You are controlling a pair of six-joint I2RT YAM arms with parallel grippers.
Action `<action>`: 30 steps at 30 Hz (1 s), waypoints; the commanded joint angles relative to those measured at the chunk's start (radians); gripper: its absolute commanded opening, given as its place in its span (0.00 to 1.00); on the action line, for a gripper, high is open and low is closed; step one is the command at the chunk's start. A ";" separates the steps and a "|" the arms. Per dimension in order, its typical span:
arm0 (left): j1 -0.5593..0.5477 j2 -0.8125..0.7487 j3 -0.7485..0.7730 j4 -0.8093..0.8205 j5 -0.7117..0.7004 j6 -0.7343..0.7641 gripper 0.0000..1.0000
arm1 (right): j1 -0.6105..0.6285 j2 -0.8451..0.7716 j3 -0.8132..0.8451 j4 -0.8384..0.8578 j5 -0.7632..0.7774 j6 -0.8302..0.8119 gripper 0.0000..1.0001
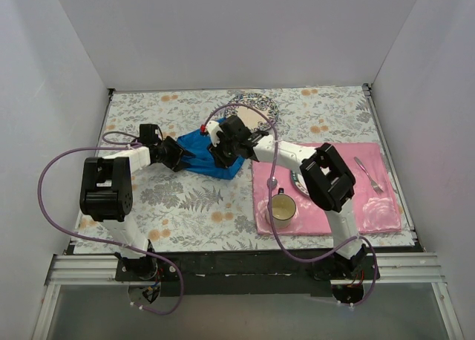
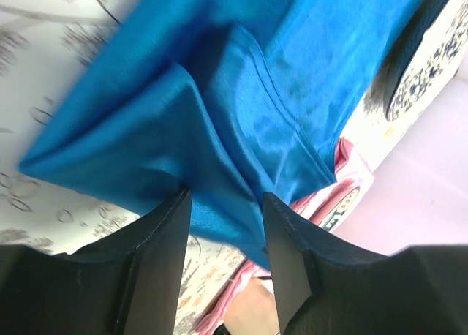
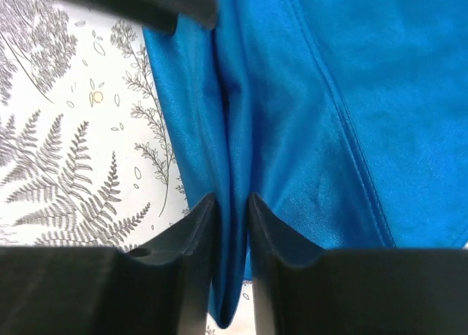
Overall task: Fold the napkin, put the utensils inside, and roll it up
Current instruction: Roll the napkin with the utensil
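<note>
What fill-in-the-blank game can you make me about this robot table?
1. The right hand pinches the ___ napkin.
2. The mug stands on the ___ placemat.
3. In the top view, the fork lies on the placemat, to the mug's ___.
Missing words: blue; pink; right.

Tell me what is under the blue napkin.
Only the floral tablecloth shows around and below the napkin, which is pinched by the right pincer. Whatever lies beneath its bunched middle is covered.
</note>
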 commanded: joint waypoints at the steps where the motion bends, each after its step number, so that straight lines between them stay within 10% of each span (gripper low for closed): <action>1: -0.037 -0.087 0.027 -0.020 -0.011 0.043 0.44 | -0.069 0.042 0.016 0.051 -0.204 0.088 0.26; 18: -0.082 0.042 0.109 0.006 -0.010 0.046 0.44 | -0.112 0.114 0.044 0.016 -0.309 0.103 0.20; 30: -0.083 0.117 0.132 0.013 -0.016 0.061 0.43 | 0.022 0.027 0.168 -0.153 0.126 -0.107 0.74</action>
